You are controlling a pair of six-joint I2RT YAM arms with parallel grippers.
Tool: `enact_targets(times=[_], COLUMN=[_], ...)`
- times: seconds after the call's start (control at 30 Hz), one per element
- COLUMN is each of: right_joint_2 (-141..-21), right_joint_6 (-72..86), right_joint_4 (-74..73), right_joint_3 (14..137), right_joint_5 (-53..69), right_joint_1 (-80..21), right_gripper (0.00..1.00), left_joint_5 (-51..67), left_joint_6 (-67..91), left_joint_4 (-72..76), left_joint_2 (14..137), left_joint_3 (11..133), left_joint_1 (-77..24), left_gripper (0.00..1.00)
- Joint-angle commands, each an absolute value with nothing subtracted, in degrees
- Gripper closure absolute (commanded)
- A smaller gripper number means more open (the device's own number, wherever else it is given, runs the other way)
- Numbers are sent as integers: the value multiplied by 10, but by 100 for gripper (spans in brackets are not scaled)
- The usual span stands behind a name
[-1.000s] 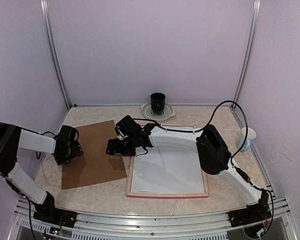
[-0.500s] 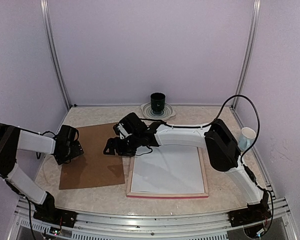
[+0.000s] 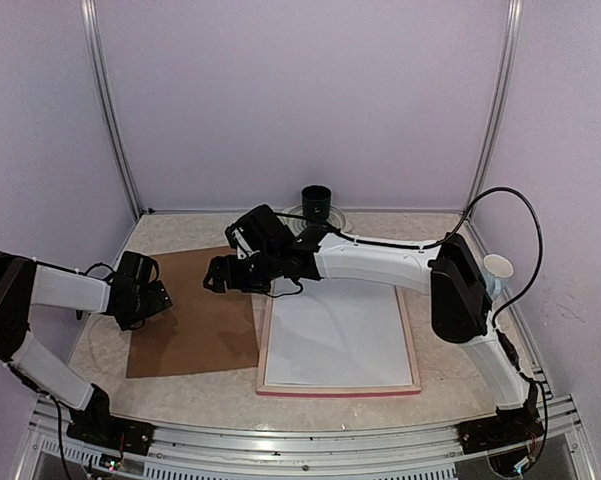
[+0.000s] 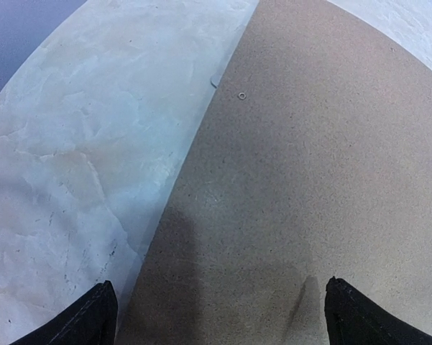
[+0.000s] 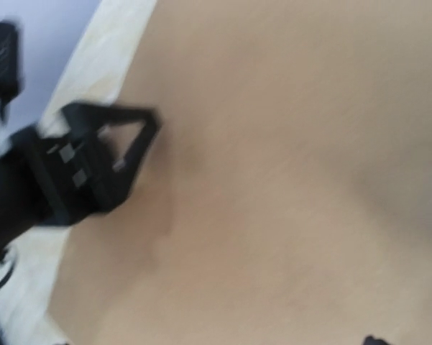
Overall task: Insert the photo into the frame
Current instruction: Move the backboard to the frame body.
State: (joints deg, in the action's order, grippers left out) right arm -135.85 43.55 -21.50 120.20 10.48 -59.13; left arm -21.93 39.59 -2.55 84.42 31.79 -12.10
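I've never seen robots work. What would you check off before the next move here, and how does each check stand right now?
1. Left gripper open: ok, jaws wide across the board's left edge.
2. Right gripper open and empty: ok, above the board.
3. Gap between the two: ok.
4. Frame lying flat: ok.
5. Photo located: cannot tell; only a white sheet shows in the frame.

On your worktop's left half lies the flat brown rectangular backing board (image 3: 190, 315), just beside the large pink-rimmed rectangular picture frame (image 3: 337, 390), which sits right of centre toward the near edge. A white rectangular sheet (image 3: 335, 335) lies inside that frame. You'll find a black round cup (image 3: 316, 200) at the middle of the far edge and a white paper cup (image 3: 497, 272) at the right edge.
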Motion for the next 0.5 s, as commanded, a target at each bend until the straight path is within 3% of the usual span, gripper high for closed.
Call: enact_targets(times=[0.0, 0.47], right_joint_2=[-1414, -1486], right_joint_6=[430, 448], right_joint_4=[-302, -312], right_joint_3=[1267, 1303], right_joint_5=[15, -27], right_joint_1=[-592, -587], right_gripper=[12, 12], left_joint_5=[-245, -213], left_joint_6=[412, 411], left_joint_4=[-30, 20], left_joint_2=[830, 773], left_joint_3=[322, 283], left_joint_1=[-120, -67], left_gripper=[1, 1])
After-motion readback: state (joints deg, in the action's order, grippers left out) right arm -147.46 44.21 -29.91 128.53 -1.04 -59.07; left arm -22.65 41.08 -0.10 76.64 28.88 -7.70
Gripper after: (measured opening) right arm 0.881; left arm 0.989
